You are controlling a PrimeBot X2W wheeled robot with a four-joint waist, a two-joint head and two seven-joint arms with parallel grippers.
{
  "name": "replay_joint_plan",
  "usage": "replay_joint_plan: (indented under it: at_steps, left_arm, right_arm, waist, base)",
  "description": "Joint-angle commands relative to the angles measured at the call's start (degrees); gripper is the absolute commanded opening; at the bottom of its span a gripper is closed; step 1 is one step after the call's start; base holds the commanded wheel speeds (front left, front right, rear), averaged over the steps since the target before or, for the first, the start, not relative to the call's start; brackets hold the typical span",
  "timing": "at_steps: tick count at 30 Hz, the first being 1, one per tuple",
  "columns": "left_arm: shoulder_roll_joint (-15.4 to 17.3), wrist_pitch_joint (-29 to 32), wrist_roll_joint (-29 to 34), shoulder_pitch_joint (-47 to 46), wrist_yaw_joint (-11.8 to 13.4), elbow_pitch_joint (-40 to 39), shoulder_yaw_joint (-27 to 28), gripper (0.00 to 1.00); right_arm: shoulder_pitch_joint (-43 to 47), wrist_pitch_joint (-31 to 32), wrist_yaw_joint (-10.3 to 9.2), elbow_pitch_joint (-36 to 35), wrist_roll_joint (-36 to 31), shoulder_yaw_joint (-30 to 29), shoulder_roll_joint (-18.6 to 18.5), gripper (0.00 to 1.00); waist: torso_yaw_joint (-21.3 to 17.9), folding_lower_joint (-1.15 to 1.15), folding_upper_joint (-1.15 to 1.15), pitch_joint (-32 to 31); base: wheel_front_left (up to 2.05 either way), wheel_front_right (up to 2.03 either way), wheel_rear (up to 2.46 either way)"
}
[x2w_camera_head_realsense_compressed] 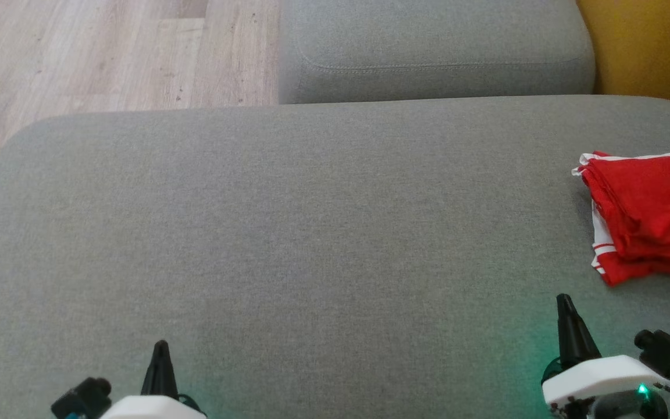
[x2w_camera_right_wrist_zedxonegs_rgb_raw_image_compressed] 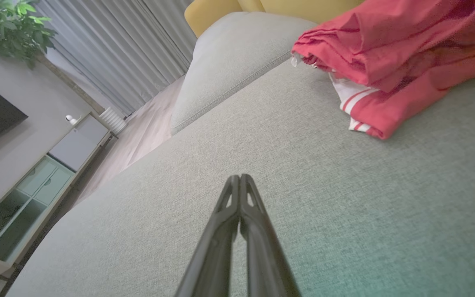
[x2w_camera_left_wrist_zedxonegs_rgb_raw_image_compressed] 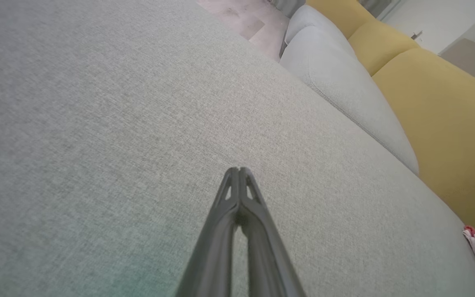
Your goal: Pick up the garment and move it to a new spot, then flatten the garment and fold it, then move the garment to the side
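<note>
A broad grey cushion (x2w_camera_head_realsense_compressed: 312, 233) carries the red garment (x2w_camera_head_realsense_compressed: 649, 215), white-striped and folded in a stack at the cushion's right edge. Near the garment, on its near side, the right end effector (x2w_camera_head_realsense_compressed: 565, 302) has its fingers pressed together on nothing. Well apart from the garment to the left, the left end effector (x2w_camera_head_realsense_compressed: 161, 346) is likewise together and empty. Beyond the garment are a second grey cushion (x2w_camera_head_realsense_compressed: 428, 52) and a yellow sofa (x2w_camera_head_realsense_compressed: 649, 46).

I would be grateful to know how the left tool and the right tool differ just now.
The right tool sits near the folded red garment; the left tool is far from it. In the head view the right tool reaches further up than the left tool. Both are shut, empty, and over the grey cushion.
</note>
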Motion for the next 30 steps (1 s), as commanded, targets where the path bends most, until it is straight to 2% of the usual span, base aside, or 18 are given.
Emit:
replay_joint_plan:
  at_steps: [1, 30]
  left_arm:
    - [-0.03, 0.39, -1.48, -3.29, -0.62, -1.96, 2.25, 0.00]
    - [-2.24, 4.84, -14.83, -5.38, -5.22, -2.59, 9.49, 0.00]
  right_arm:
    - [-3.14, 0.36, -0.01, -2.25, 2.22, -0.25, -0.33, 0.00]
    - [-5.09, 4.19, -0.02, -3.67, 21.30, -2.43, -0.40, 0.00]
  waist:
    - [-0.06, 0.00, 0.00, 0.02]
    - [-0.87, 0.00, 0.00, 0.36]
  base:
    - [0.00, 0.00, 0.00]
    - [0.00, 0.00, 0.00]
